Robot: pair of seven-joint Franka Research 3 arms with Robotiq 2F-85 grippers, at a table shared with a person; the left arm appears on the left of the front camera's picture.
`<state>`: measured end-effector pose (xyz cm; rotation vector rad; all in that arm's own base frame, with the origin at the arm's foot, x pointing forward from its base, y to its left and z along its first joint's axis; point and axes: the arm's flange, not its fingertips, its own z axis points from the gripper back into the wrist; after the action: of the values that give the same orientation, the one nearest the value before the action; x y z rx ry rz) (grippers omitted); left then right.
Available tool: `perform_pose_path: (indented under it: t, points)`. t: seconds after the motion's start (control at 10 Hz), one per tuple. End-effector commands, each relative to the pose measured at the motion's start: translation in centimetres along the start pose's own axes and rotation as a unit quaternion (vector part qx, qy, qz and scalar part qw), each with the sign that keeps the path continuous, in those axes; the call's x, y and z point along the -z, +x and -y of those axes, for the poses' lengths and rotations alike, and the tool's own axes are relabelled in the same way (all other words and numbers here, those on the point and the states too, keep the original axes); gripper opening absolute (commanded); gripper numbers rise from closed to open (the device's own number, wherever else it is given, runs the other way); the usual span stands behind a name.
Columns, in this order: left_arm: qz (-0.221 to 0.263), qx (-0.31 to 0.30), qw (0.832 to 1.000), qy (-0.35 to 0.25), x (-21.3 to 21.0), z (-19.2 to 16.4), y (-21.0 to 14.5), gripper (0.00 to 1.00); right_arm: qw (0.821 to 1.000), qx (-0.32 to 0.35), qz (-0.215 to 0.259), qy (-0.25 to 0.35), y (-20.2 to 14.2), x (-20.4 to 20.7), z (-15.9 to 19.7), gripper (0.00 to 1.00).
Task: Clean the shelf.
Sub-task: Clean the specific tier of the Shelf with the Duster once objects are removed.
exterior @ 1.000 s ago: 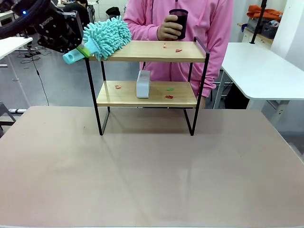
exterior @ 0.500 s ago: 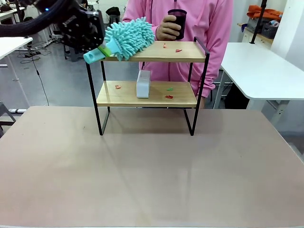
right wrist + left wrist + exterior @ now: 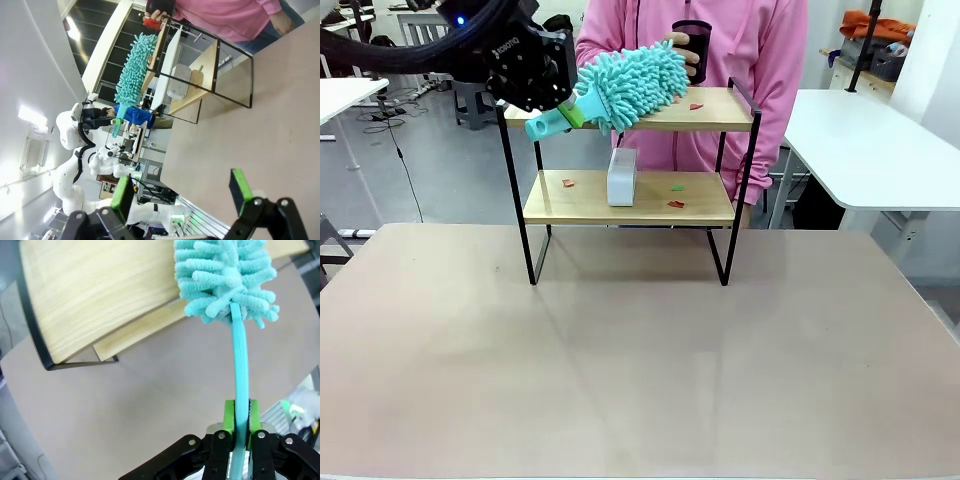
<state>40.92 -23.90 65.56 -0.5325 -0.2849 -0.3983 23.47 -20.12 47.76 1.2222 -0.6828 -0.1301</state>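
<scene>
My left claw [image 3: 570, 112] clenched on handle of fluffy teal duster [image 3: 632, 82], at 11 o'clock. Fluffy head on top board of small two-tier wooden black-framed shelf [image 3: 582, 203], 12 o'clock on beige table [image 3: 640, 380]. My right claw [image 3: 182, 192] spread wide, holding nothing.

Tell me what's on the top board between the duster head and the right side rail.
In the front view, one small red scrap lies there on the shelf; the rest is bare wood.
</scene>
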Motion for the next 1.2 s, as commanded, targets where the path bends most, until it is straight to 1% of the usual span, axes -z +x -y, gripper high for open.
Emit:
perform_pose_path:
  t: [0.0, 0.2, 0.3, 0.4, 0.6, 0.7, 0.8, 0.9, 1.1]
  points:
    - [-0.039, 0.05, 0.998, -0.004, -1.3, -0.5, 0.2, 0.13, 1.0, -0.013, 0.007, 0.008, 0.2, 0.1, 0.0, 1.0]
    - [-0.079, 0.097, 0.992, 0.01, -1.8, -1.5, -0.3, 0.13, 1.0, -0.013, 0.007, 0.008, 0.2, 0.1, 0.0, 1.0]
    - [-0.094, 0.119, 0.988, 0.002, -2.1, -1.9, -0.7, 0.13, 1.0, -0.013, 0.007, 0.008, 0.2, 0.1, 0.0, 1.0]
    - [-0.118, 0.147, 0.982, -0.021, -2.7, -2.2, -1.1, 0.13, 1.0, -0.013, 0.007, 0.008, 0.2, 0.1, 0.0, 1.0]
    - [-0.191, 0.215, 0.953, -0.095, -4.3, -2.7, -2.1, 0.13, 1.0, -0.013, 0.007, 0.008, 0.2, 0.1, 0.0, 1.0]
    - [-0.231, 0.233, 0.936, -0.124, -5.1, -3.2, -2.6, 0.13, 1.0, -0.013, 0.007, 0.008, 0.2, 0.1, 0.0, 1.0]
    - [-0.254, 0.247, 0.926, -0.132, -5.9, -3.5, -3.0, 0.13, 1.0, -0.013, 0.007, 0.008, 0.2, 0.1, 0.0, 1.0]
    - [-0.238, 0.244, 0.931, -0.131, -6.5, -3.8, -3.1, 0.13, 1.0, -0.013, 0.007, 0.008, 0.2, 0.1, 0.0, 1.0]
    - [-0.223, 0.233, 0.936, -0.14, -7.0, -4.3, -3.2, 0.13, 1.0, -0.013, 0.007, 0.008, 0.2, 0.1, 0.0, 1.0]
